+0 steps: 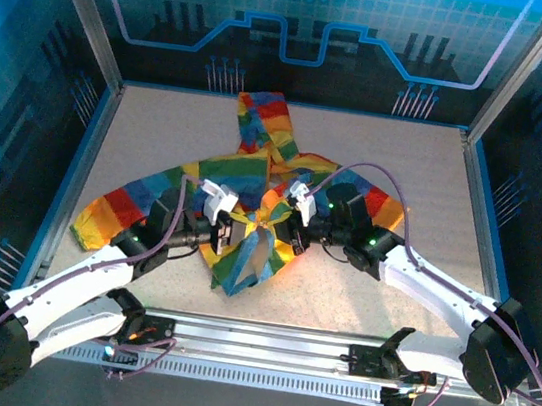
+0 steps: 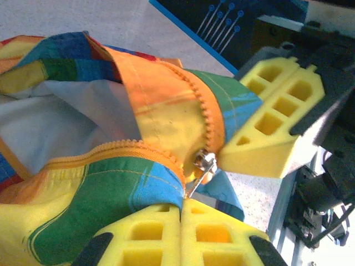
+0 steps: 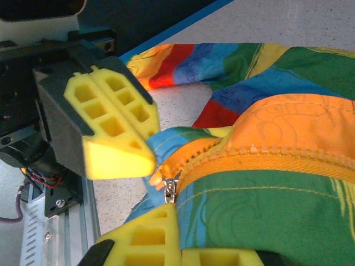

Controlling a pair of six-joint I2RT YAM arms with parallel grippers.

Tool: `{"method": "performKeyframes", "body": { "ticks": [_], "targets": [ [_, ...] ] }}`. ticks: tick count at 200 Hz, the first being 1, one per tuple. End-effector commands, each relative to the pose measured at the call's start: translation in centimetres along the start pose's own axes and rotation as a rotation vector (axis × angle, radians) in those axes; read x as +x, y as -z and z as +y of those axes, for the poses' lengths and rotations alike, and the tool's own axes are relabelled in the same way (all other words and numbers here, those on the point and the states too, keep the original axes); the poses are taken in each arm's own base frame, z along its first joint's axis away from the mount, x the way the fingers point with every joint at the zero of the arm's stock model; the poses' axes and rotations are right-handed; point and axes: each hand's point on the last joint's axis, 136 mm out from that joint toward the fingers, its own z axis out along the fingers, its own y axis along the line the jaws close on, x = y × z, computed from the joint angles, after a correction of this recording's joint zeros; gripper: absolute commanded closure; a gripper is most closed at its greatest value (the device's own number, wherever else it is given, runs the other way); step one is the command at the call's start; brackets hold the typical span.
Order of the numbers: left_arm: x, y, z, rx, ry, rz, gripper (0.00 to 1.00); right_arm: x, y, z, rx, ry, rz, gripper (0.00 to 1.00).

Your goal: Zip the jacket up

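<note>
The rainbow-striped jacket [image 1: 255, 176] lies bunched mid-table with its hood toward the far side. Both grippers meet at its orange zipper. My left gripper [image 1: 230, 226] [image 2: 186, 204] is shut, the metal pull of the slider [image 2: 204, 160] running down into the seam between its yellow pads beside blue-green fabric [image 2: 111, 194]. My right gripper [image 1: 293, 228] [image 3: 186, 244] is shut on the green panel [image 3: 288, 205] just below the zipper teeth, right next to the slider [image 3: 171, 187]. Above the slider the two zipper halves [image 2: 208, 105] spread apart over white lining.
One sleeve [image 1: 108, 211] stretches toward the left table edge, the other [image 1: 382, 206] to the right under the right arm. An aluminium rail [image 1: 261, 348] runs along the near edge. Metal frame posts [image 1: 84, 25] and blue walls enclose the speckled table [image 1: 409, 152].
</note>
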Motion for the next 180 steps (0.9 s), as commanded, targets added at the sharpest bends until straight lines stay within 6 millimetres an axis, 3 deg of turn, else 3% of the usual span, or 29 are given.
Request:
{"method": "performKeyframes", "body": {
  "ticks": [1, 43, 90, 133, 180],
  "targets": [
    [-1.2, 1.1, -2.4, 0.085, -0.057, -0.009, 1.00, -0.5, -0.1, -1.3, 0.061, -0.010, -0.010, 1.00],
    [-1.3, 2.9, -3.6, 0.096, -0.084, -0.038, 1.00, -0.3, -0.5, -2.7, 0.124, -0.019, 0.011, 1.00],
    [-2.2, 3.7, -3.1, 0.059, -0.082, -0.130, 1.00, -1.0, -0.6, -0.2, -0.020, 0.028, -0.042, 1.00],
    [-3.8, 3.0, -2.8, 0.074, -0.086, -0.201, 1.00, -1.9, 0.1, 1.5, -0.132, 0.001, -0.021, 1.00],
    [-3.6, 2.2, -1.9, 0.053, -0.099, -0.200, 1.00, -2.4, 1.6, 1.6, -0.150, -0.036, -0.073, 1.00]
  ]
}}
